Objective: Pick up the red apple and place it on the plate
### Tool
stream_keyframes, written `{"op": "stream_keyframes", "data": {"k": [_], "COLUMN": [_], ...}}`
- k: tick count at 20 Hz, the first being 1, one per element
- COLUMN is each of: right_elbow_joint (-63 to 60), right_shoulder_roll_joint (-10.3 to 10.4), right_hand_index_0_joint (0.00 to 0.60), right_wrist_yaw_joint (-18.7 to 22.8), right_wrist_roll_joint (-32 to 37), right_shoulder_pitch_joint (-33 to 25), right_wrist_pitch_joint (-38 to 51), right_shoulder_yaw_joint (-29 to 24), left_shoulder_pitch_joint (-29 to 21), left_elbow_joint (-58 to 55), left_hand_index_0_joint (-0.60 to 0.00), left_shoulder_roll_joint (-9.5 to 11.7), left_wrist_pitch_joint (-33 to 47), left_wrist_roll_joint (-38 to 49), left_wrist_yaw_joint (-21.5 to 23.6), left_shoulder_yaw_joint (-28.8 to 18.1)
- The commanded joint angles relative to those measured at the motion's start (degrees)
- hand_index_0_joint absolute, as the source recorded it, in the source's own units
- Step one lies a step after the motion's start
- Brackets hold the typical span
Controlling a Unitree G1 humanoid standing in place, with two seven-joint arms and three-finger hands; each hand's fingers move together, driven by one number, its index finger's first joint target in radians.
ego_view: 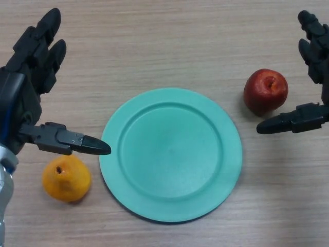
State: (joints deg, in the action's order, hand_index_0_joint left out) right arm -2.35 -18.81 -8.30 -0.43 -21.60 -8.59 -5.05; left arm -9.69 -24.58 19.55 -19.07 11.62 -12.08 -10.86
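A red apple (265, 91) rests on the wooden table, to the right of a round teal plate (170, 153) in the middle. My right hand (313, 56) is open at the right edge, fingers up and to the right of the apple and thumb just below it, not touching it. My left hand (28, 87) is open at the left, thumb pointing toward the plate's left rim.
An orange fruit (66, 178) lies on the table at the lower left, just below my left thumb and beside the plate's left rim. The wooden table (164, 41) stretches bare behind the plate.
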Motion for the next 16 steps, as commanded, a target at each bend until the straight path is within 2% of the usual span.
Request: {"op": "stream_keyframes", "data": {"k": [1,5,6,9,10,11,12,14,16], "right_elbow_joint": [-2.07,-17.48,-24.45,-37.28,-39.19,-41.12,-46.98,-59.68,-61.51], "right_shoulder_roll_joint": [-2.28,-3.06,-2.90,-2.32,-2.27,-2.21,-2.17,-1.16,-0.51], "right_hand_index_0_joint": [0.000,0.000,0.000,0.000,0.149,0.249,0.399,0.600,0.600], "right_wrist_yaw_joint": [2.28,4.85,7.63,12.25,13.36,14.47,17.82,23.47,23.36], "right_wrist_roll_joint": [-1.09,-6.26,-9.21,-13.58,-14.38,-15.17,-18.12,-22.86,-22.42], "right_shoulder_pitch_joint": [-5.62,-11.90,-14.96,-20.22,-20.97,-21.74,-24.10,-29.39,-29.98], "right_wrist_pitch_joint": [12.98,20.53,24.04,28.65,29.05,29.47,30.19,29.85,29.84], "right_shoulder_yaw_joint": [-1.77,-0.71,0.19,1.56,1.70,1.87,2.72,3.64,3.36], "left_shoulder_pitch_joint": [-1.93,-2.00,-2.15,-1.87,-1.72,-1.58,-1.20,-0.87,-1.04], "left_elbow_joint": [-3.14,-3.90,-3.62,-3.39,-3.59,-3.78,-4.10,-3.87,-3.08], "left_hand_index_0_joint": [0.000,0.000,0.000,0.000,0.000,0.000,0.000,0.000,0.000], "left_shoulder_roll_joint": [1.29,1.48,1.64,1.98,2.09,2.20,2.28,2.20,2.33], "left_wrist_pitch_joint": [7.65,6.69,7.03,7.16,6.84,6.47,5.95,5.36,5.67], "left_wrist_roll_joint": [-1.90,-1.33,-0.89,-0.36,-0.33,-0.29,-0.32,-0.48,-0.79], "left_wrist_yaw_joint": [0.58,0.25,0.28,0.73,0.70,0.65,0.54,0.68,0.77], "left_shoulder_yaw_joint": [-1.70,-2.48,-3.11,-4.06,-4.13,-4.18,-4.28,-4.53,-4.70]}}
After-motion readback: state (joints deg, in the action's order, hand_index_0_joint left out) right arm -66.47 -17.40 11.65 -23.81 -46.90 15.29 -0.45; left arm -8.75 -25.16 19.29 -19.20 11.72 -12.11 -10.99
